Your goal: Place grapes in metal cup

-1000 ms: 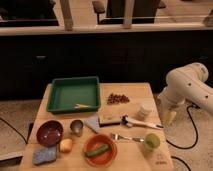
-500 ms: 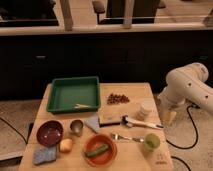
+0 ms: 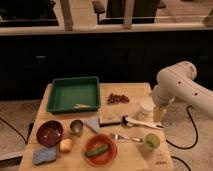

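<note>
The grapes (image 3: 118,98), a small flat reddish-brown cluster, lie on the wooden table (image 3: 135,90) just right of the green tray. The metal cup (image 3: 76,127), small and silver-grey, stands near the front left, right of the maroon bowl. My white arm (image 3: 179,87) reaches in from the right. The gripper (image 3: 159,112) hangs at the table's right edge beside a small white cup, well right of the grapes and far from the metal cup. Nothing shows in it.
A green tray (image 3: 74,93) sits at the back left and a maroon bowl (image 3: 49,132) at the front left. Also there: blue sponge (image 3: 45,155), yellowish fruit (image 3: 66,145), orange plate (image 3: 100,149), fork (image 3: 125,137), light-green cup (image 3: 152,142), small white cup (image 3: 145,109).
</note>
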`<control>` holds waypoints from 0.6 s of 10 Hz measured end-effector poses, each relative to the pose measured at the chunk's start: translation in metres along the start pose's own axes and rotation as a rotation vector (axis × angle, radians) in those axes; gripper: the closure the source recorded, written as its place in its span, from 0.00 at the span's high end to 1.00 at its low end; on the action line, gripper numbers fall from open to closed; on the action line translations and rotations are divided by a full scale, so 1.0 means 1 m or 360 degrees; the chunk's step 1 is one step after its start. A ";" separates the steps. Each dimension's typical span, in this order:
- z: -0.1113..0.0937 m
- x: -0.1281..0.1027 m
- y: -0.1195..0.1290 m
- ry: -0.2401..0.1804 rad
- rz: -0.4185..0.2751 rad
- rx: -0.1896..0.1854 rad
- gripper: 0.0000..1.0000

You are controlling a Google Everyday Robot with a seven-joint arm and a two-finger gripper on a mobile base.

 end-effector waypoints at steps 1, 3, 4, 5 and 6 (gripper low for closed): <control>0.002 -0.001 -0.002 -0.0010 -0.0005 0.0006 0.80; 0.008 -0.013 -0.010 -0.0032 -0.0022 0.0016 0.80; 0.011 -0.027 -0.017 -0.0049 -0.0033 0.0023 0.80; 0.015 -0.034 -0.021 -0.0060 -0.0042 0.0026 0.80; 0.016 -0.038 -0.023 -0.0067 -0.0046 0.0031 0.80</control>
